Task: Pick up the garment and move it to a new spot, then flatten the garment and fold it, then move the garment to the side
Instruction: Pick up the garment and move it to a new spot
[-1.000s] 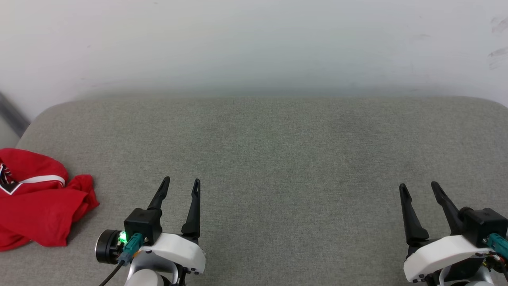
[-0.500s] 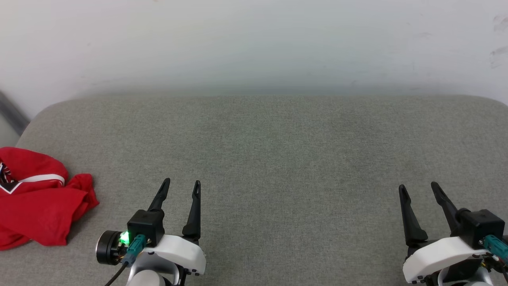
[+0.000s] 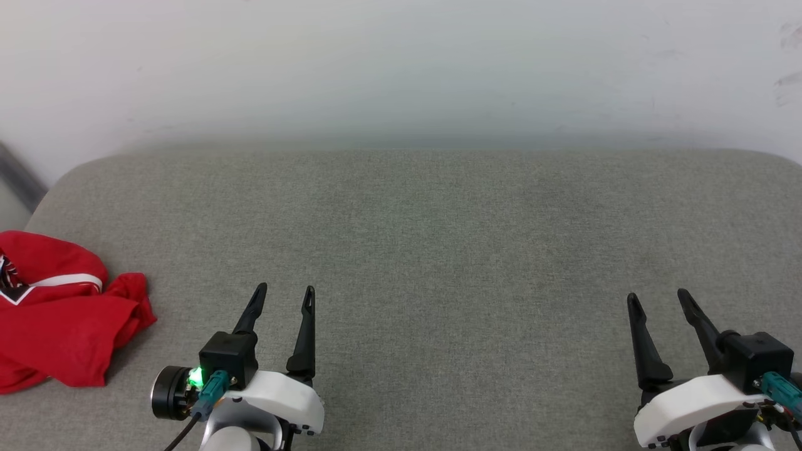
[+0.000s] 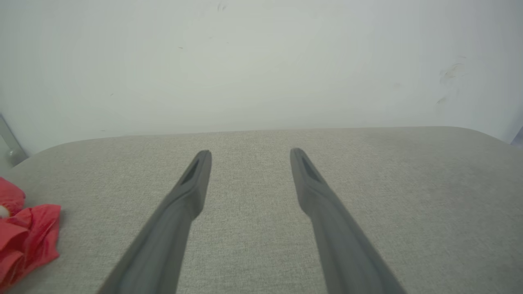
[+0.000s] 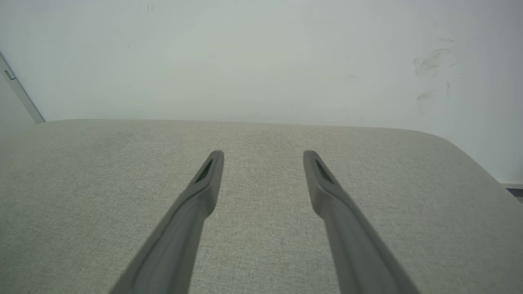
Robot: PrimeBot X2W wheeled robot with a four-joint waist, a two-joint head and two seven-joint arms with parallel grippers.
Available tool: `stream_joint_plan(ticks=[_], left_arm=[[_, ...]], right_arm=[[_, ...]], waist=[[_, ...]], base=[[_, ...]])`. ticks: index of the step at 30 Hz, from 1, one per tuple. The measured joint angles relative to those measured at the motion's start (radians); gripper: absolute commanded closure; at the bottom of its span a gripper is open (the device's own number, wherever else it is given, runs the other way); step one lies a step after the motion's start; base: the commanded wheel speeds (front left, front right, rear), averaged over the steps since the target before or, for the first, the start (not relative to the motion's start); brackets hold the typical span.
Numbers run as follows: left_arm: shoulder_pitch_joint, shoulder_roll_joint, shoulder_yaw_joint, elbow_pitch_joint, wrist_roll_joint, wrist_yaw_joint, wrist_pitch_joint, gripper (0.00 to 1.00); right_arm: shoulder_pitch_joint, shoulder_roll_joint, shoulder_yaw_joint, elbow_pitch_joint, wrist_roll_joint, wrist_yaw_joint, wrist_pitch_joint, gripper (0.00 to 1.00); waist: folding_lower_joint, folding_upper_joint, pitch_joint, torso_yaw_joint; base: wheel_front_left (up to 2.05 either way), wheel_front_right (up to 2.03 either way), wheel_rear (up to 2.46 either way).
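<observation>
Left tool (image 3: 285, 289): spread apart, empty, near crumpled red jersey (image 3: 56, 313) on grey padded bench (image 3: 426, 238). Right tool (image 3: 656, 295): apart, empty. Advice: reach left, pinch one raised fold firmly.

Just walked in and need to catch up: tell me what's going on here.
Nothing is being handled right now. The red garment lies crumpled at the left edge of the grey padded surface, untouched. The left pincer hovers open to its right, a gap away, and the right pincer is open over bare fabric far to the right. Picking up, flattening and folding are all not yet done.
</observation>
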Motion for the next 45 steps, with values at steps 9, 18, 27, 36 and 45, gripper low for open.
stream_joint_plan(ticks=[9,18,27,36,45], left_arm=[[-0.013,-0.002,0.007,0.008,0.0,0.009,0.0,0.0],[-0.022,-0.003,0.013,0.016,-0.002,0.026,0.0,0.0],[-0.022,-0.004,0.035,-0.002,-0.034,0.053,0.0,0.0],[-0.014,-0.004,0.05,-0.027,-0.043,0.073,0.0,0.0],[-0.009,-0.004,0.051,-0.045,-0.049,0.089,0.0,0.0]], right_arm=[[-0.009,0.0,0.0,0.002,-0.005,0.0,0.0,0.0],[-0.021,-0.002,0.02,-0.007,-0.011,0.0,0.001,0.0],[-0.033,-0.019,0.065,-0.04,-0.013,0.0,0.019,0.0],[-0.049,-0.029,0.119,-0.069,-0.014,0.0,0.036,0.0],[-0.069,-0.039,0.145,-0.082,-0.014,0.0,0.047,0.0]], waist=[[0.0,0.0,0.004,0.023],[0.0,0.0,0.011,0.108],[0.0,0.0,0.023,0.253],[0.0,0.0,0.044,0.386],[0.0,0.0,0.067,0.432]], base=[[0.0,0.0,0.0],[0.0,0.0,0.0],[0.0,0.0,0.0],[0.0,0.0,0.0],[0.0,0.0,0.0]])
